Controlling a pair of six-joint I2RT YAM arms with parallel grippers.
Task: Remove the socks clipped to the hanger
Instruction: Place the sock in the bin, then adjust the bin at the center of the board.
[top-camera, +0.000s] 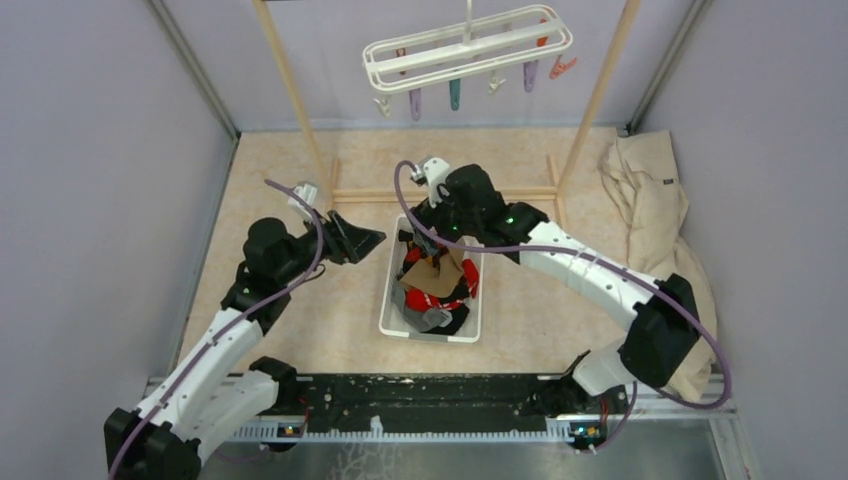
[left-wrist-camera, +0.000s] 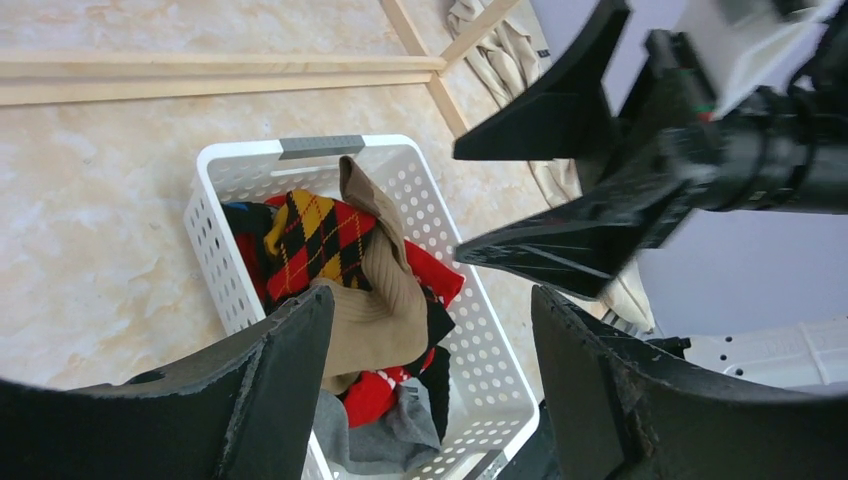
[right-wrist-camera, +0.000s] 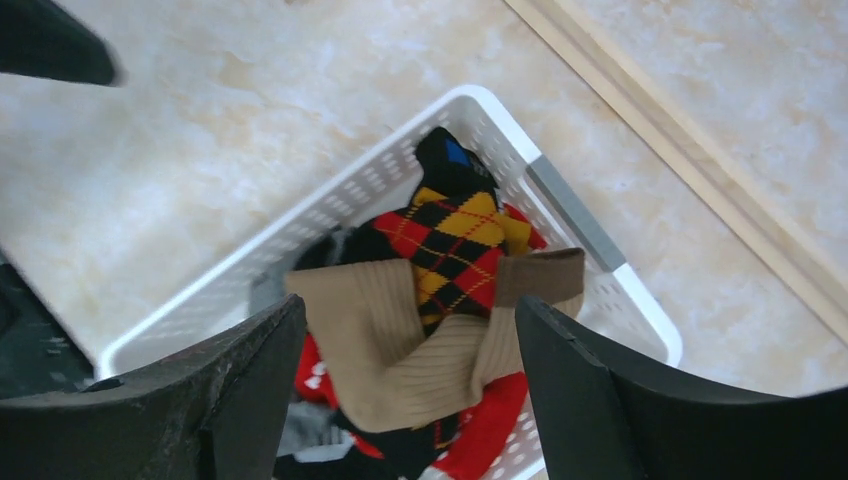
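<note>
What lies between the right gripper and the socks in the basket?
Nothing: in the right wrist view, the open right gripper hangs over the socks with only air between.

Argyle sock (right-wrist-camera: 450, 235) is patterned red, yellow and black; plain tan ribbed sock (right-wrist-camera: 400, 350) is seen at its 6 o'clock. Basket (left-wrist-camera: 215, 250) and hanger (top-camera: 467, 44) are coloured white; clips (top-camera: 415, 103) purple, teal, coral.

The gripper (right-wrist-camera: 410, 320), jaws spread wide, hangs over socks (right-wrist-camera: 450, 230) heaped in a white basket (right-wrist-camera: 360, 185).
</note>
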